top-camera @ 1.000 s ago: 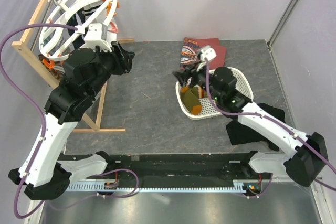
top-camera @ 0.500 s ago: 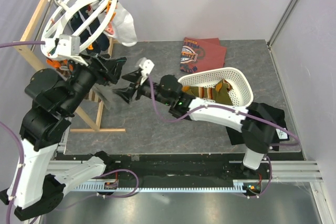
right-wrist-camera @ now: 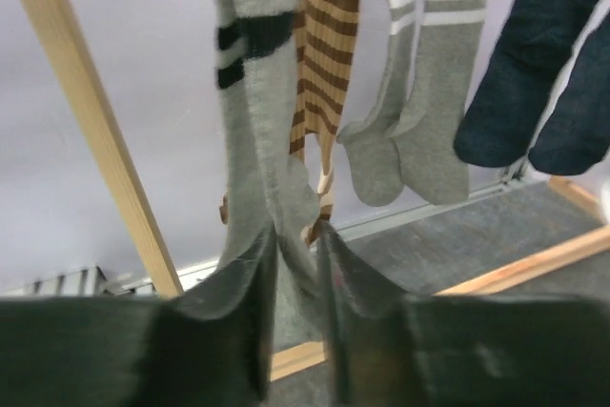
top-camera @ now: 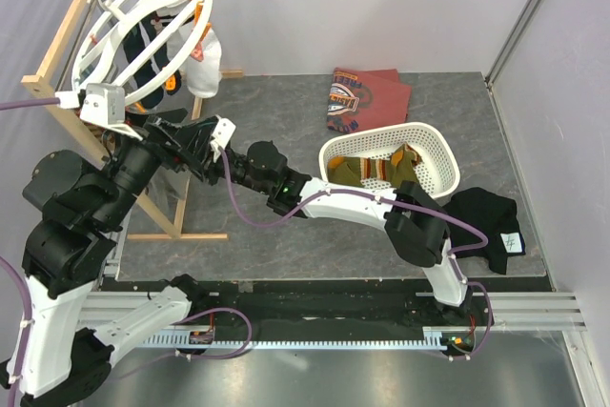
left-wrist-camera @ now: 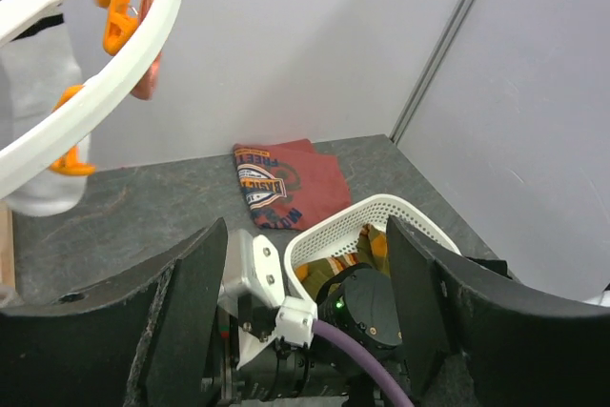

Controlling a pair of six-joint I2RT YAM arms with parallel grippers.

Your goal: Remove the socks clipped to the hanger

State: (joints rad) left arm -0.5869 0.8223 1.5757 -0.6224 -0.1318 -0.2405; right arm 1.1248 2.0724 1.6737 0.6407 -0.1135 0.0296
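The white ring hanger (top-camera: pixel 143 30) with orange clips hangs at the far left from the wooden rack; its rim also shows in the left wrist view (left-wrist-camera: pixel 114 73). Several socks hang from it: a grey sock with dark stripes (right-wrist-camera: pixel 257 140), a brown-striped sock (right-wrist-camera: pixel 324 64), a grey pair with white stripes (right-wrist-camera: pixel 419 92) and dark blue ones (right-wrist-camera: pixel 553 83). My right gripper (right-wrist-camera: pixel 295 274) is under the hanger (top-camera: pixel 195 161), with its jaws closed on the lower part of the grey sock. My left gripper (left-wrist-camera: pixel 305 235) is open wide and empty, just above the right wrist (top-camera: pixel 181 140).
A white mesh basket (top-camera: pixel 434 145) at mid-right holds olive striped socks (top-camera: pixel 367 171). A maroon printed shirt (top-camera: pixel 367 97) lies behind it and a black cloth (top-camera: pixel 481 226) to its right. The wooden rack frame (top-camera: pixel 57 54) stands at the left; its post (right-wrist-camera: pixel 95 140) is beside my right gripper.
My right arm has reached further left, from the basket to under the hanger, and its jaws now hold the grey sock. The basket lies as before. My left arm has drawn back left.
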